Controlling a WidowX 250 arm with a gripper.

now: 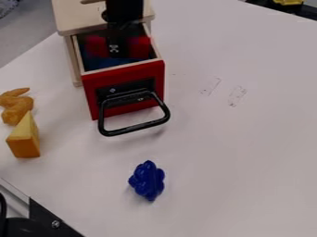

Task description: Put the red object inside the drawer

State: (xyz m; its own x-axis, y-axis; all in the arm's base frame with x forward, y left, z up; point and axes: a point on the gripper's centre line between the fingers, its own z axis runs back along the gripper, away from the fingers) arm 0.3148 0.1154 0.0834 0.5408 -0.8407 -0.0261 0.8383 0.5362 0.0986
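One open drawer [136, 75] — red object [140, 47] (part-hidden) within or above.

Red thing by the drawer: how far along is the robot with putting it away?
Nearly there, it seems. The drawer is already open, and the red object shows within its opening, on both sides of the black gripper. Whether it is held or already resting inside, I can't tell. What's left is probably just making sure it's down and released, then moving the gripper away.
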